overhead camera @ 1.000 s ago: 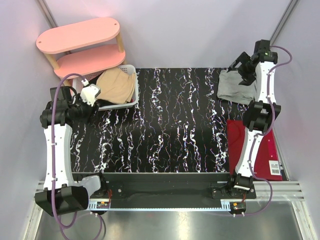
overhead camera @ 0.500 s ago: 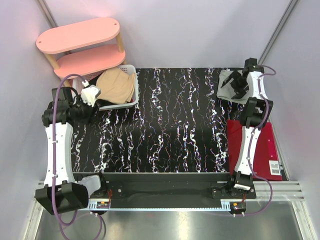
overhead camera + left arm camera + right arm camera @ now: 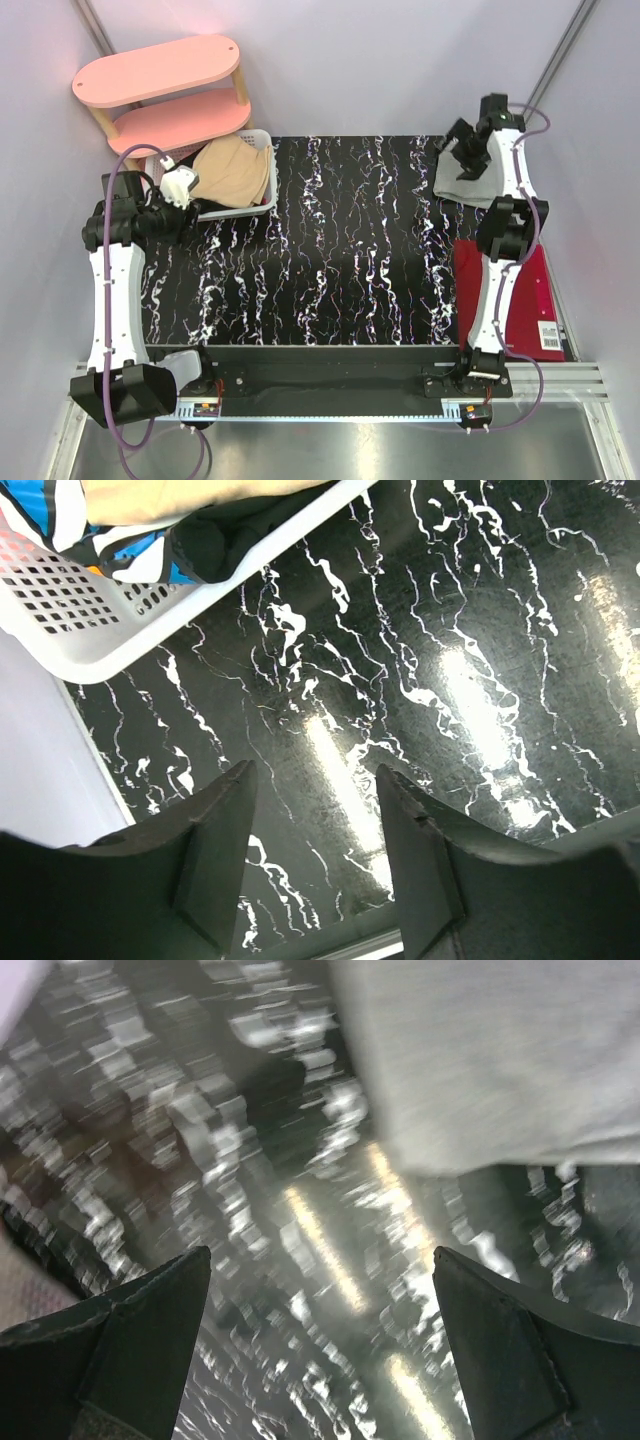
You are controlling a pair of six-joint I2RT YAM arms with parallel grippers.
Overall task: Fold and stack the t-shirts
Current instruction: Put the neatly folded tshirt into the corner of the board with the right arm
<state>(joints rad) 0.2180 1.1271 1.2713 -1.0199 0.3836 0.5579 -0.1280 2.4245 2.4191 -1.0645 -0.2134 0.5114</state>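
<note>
A folded light grey t-shirt [image 3: 468, 182] lies at the back right of the table; its edge fills the top right of the right wrist view [image 3: 500, 1060]. My right gripper [image 3: 463, 148] hangs over the shirt's back left corner, open wide and empty [image 3: 320, 1260], with bare table between its fingers. A tan t-shirt [image 3: 235, 170] lies heaped in the white lattice basket [image 3: 262, 206] at the back left, over dark and blue-patterned fabric [image 3: 150, 550]. My left gripper [image 3: 188, 213] is open and empty [image 3: 315, 790] over the table, just in front of the basket [image 3: 120, 640].
A pink two-tier shelf [image 3: 160, 90] stands behind the basket. A red flat board [image 3: 525, 300] with a barcode label lies at the right edge by the right arm. The black marbled table [image 3: 340, 250] spans the middle.
My right gripper has moved a little left, from over the grey shirt's middle to its back left corner. The right wrist view is motion-blurred. The left arm has barely moved.
</note>
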